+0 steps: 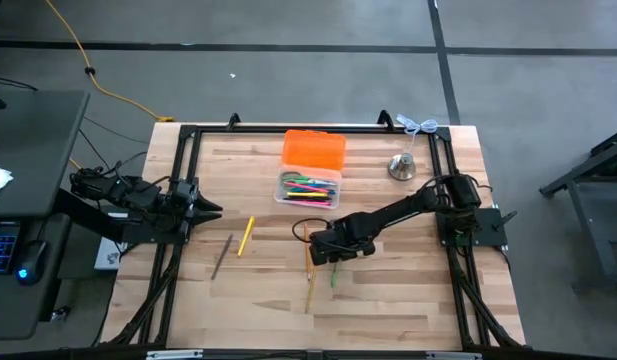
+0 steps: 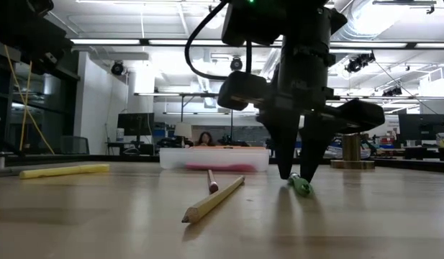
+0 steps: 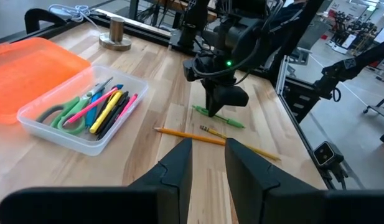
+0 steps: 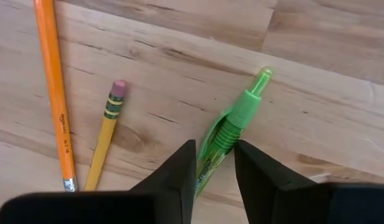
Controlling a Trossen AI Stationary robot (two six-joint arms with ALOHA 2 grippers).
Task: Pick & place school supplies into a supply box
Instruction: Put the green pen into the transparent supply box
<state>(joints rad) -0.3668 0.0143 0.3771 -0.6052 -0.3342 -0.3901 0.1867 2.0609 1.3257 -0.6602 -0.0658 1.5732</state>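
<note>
Green pen [image 4: 232, 127] lies flat on the wooden table [image 1: 388, 300], near its middle, with the right end effector [image 4: 215, 163] lowered over it; its two fingers straddle the pen's barrel, one on each side, close against it, and the pen rests on the wood, not lifted. Whether the pads already press it I cannot tell. Just beside the pen lie an orange pencil [image 4: 55, 93] and a yellow pencil [image 4: 107, 134] with a pink eraser. Supply box [image 1: 308, 188] stands farther back on the table, orange lid [image 1: 313, 150] open behind it, holding scissors, pens and markers. A yellow marker [image 1: 245, 235] and a dark pencil [image 1: 222, 256] lie apart, nearer the left arm. Left end effector [image 3: 208, 163] waits at the table's left edge, fingers slightly parted, holding nothing.
</note>
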